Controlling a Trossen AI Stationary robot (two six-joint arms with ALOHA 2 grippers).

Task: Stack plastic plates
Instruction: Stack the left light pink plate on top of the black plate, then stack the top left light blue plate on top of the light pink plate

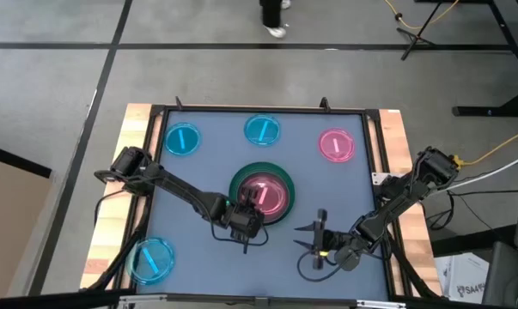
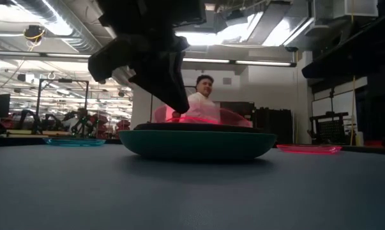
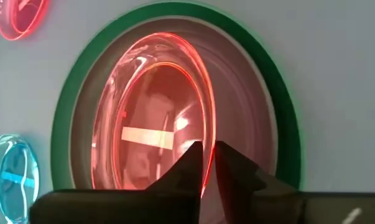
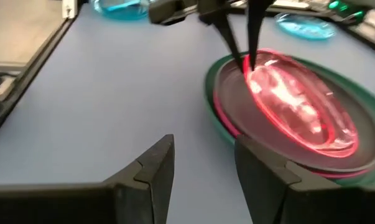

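A stack sits at the table's middle: the large dark green plate (image 1: pixel 280 178) (image 2: pixel 195 144) at the bottom, a dark grey plate (image 4: pixel 234 93) and a hot-pink plate (image 4: pixel 219 111) in it, and a small translucent pink plate (image 1: pixel 263 195) (image 3: pixel 153 118) on top. My left gripper (image 1: pixel 250 206) (image 3: pixel 207 152) is at the stack's near side, shut on the top plate. My right gripper (image 1: pixel 313 233) (image 4: pixel 203 155) is open, low over the mat to the right of the stack and nearer, touching nothing. Single small plates lie flat on the mat. My left gripper pinches the small translucent pink plate by its near rim (image 3: pixel 206 140) (image 4: pixel 249 65), one finger inside the rim and one outside. The fingers (image 4: pixel 237 37) come steeply from above on the near side. The plate is tilted, its gripped rim raised off the stack.
Small blue plates lie at the far left (image 1: pixel 182 139), far middle (image 1: pixel 263 130) and near left corner (image 1: pixel 151 260); a small pink one (image 1: pixel 337 145) lies at the far right. A raised dark frame (image 1: pixel 370 154) borders the mat. A person (image 2: pixel 202 96) stands beyond the far edge.
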